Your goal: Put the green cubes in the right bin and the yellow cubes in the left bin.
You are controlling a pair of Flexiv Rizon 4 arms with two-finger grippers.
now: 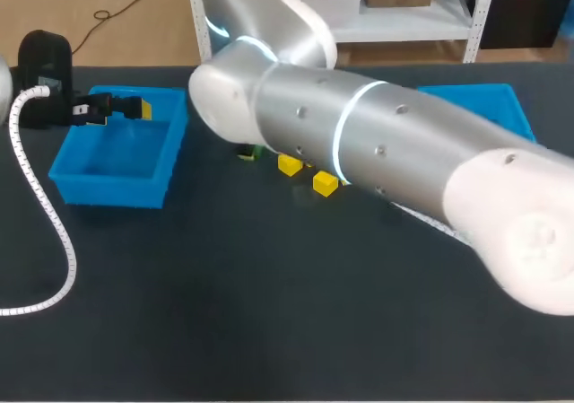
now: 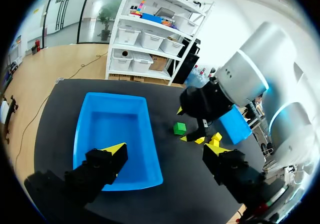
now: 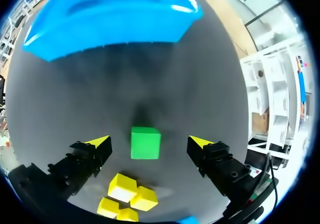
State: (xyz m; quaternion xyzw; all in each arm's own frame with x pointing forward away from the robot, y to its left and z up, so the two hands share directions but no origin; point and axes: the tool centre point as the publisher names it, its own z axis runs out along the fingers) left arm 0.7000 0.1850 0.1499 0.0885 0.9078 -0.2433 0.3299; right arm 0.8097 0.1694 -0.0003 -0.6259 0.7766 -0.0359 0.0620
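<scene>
In the head view, the left arm comes in at the left edge and holds the left gripper [image 1: 133, 109] level over the back rim of the left bin [image 1: 112, 190]. The right arm [image 1: 377, 143] reaches from the lower right corner past the middle of the table [image 1: 269, 313]. Its thick links cover part of the right bin [image 1: 475, 105]. 2 yellow cubes [image 1: 289, 164] lie just beside the arm's near side, with a strip of tabletop between them and the left bin.

In the left wrist view, the left gripper's 2 fingers stand wide apart with nothing between them. One tip is over the left bin's near end and the other is over the table beside it. Past the bin's long wall, the green cube [image 2: 179, 128] sits on the table under the right arm's dark wrist, and the yellow cubes are just beyond it.

In the right wrist view, the right gripper [image 3: 150, 144] points down with its fingers spread. The green cube lies between the tips with tabletop showing on both sides, so it touches neither. A tight cluster of yellow cubes lies near the cube, back under the gripper. The left bin's rim is ahead, well apart from the cube.
</scene>
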